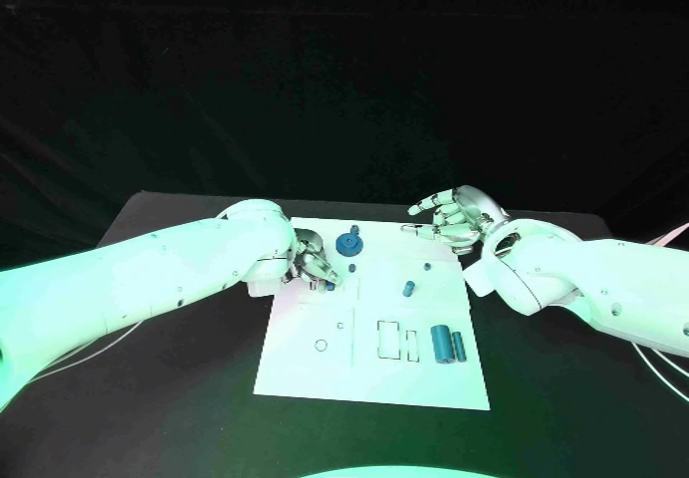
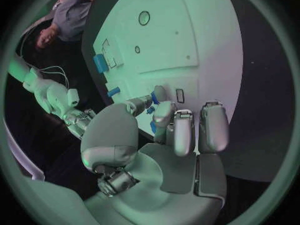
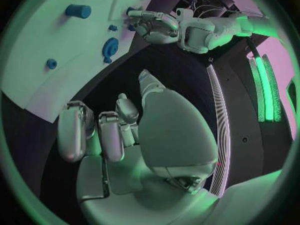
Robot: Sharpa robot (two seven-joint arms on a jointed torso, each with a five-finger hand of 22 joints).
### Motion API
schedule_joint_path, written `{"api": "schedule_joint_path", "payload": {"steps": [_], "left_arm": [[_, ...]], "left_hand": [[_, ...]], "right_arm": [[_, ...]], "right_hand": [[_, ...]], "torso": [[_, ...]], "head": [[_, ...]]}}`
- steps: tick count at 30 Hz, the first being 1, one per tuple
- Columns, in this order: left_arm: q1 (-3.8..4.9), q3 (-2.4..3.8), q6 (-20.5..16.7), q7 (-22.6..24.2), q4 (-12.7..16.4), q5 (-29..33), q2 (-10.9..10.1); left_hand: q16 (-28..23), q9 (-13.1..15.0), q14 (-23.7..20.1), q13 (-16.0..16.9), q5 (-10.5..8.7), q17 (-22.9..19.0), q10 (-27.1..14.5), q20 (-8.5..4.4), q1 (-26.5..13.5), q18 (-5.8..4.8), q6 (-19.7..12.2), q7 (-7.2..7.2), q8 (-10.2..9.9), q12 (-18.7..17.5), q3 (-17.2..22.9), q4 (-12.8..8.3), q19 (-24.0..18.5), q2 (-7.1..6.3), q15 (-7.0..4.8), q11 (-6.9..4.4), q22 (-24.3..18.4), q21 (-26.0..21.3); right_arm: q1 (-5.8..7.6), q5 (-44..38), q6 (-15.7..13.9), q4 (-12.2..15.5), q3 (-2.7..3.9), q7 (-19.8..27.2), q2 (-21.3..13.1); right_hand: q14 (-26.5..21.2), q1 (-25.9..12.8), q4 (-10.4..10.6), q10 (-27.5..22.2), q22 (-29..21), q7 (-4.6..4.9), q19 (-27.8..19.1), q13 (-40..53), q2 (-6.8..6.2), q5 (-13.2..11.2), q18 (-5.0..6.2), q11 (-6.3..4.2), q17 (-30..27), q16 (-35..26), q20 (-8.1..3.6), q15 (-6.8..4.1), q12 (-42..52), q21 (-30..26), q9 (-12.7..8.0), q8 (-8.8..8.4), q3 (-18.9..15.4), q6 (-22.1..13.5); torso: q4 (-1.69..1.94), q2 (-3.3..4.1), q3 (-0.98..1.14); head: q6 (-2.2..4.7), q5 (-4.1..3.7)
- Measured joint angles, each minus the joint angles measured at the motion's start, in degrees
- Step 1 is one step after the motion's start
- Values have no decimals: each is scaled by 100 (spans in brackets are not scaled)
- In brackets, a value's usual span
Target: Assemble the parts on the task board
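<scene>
A: Which step is this?
B: Judging by it, a pick-up: the left hand (image 1: 312, 267), fingers curled, pinches a small blue plastic part (image 2: 154, 97) at nine o'clock on the flat white task board (image 1: 376, 378).
A: And next?
B: Probably lift it clear, then seat it. The right hand (image 1: 451, 221) hovers at one o'clock, fingers loosely spread, holding nothing.

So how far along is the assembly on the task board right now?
Early on. Done, it seems: a blue gear sits at the far end of the task board. In hand: the left hand pinches a small blue part over the board's left edge. Left: two blue cylinders lie loose near the rectangular slots, and a small peg mid-board. The right hand hovers open.
</scene>
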Motion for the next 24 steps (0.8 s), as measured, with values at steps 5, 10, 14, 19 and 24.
{"api": "schedule_joint_path", "payload": {"steps": [5, 10, 14, 19, 24], "left_arm": [[-8, 0, -5, 0, -12, 2, 11], [-12, -1, -29, 0, -15, 3, 7], [-15, -2, -98, 3, -8, 6, -28], [-19, 10, -194, 6, 34, 55, -108], [-19, 51, -264, 10, 99, 148, -189]], "left_hand": [[0, 1, 0, 1, 0, 0, 37, 0, 0, 0, 1, 0, 0, 0, 0, 0, 0, 0, 0, -16, 0, 0], [0, 20, 0, 1, 0, 0, 37, 0, 0, 0, 1, 0, 0, -1, -143, 142, 0, -1, 0, -16, 1, 0], [0, 42, 1, 2, 0, 0, 37, 0, -73, 0, 1, 0, 0, -1, -603, 396, 2, -77, 0, -16, 1, 0], [0, 70, 2, 4, -6, 0, 37, -1, 41, 0, 2, 0, 0, -2, -957, 625, 2, -193, 0, -16, 1, 0], [0, 75, 2, 6, -329, 0, 37, -1, 56, 0, 1, 0, -4, -5, -1272, 674, 0, -208, 0, -16, 1, -1]], "right_arm": [[0, 0, 0, 1, 0, 0, -4], [0, 0, 0, 1, 0, 0, -8], [0, 1, 0, 1, 0, 1, -8], [0, 1, -1, 0, 0, 4, -8], [0, 2, -3, -4, 0, 11, -10]], "right_hand": [[0, 0, 0, 0, 0, 0, 0, 0, 0, 0, 0, 0, 0, 0, 0, 0, 0, 0, 0, 0, 0, 0], [0, 0, 0, 0, 0, 0, 0, -1, 0, 0, 0, 0, 0, 0, 0, 0, 0, 0, 0, 0, 0, 0], [0, 0, 0, 0, 0, 0, 0, -1, 0, 0, 0, 0, 0, 0, 0, 0, 0, 0, 0, 0, 0, 0], [0, 0, 0, 0, 0, 0, 0, -1, 0, 0, 0, 0, 0, 0, 0, 0, 0, 0, 0, 0, 0, 0], [0, 0, 0, 0, 0, 0, 0, -5, 0, 0, 0, 0, 0, 0, 0, 0, 0, -1, 0, 0, 0, -1]], "torso": [[-4, 1, 0], [-3, 0, 1], [-1, -2, 3], [-2, -7, 3], [0, -10, 3]], "head": [[-2, -10], [-12, -15], [-13, -15], [-2, -13], [16, -12]]}}
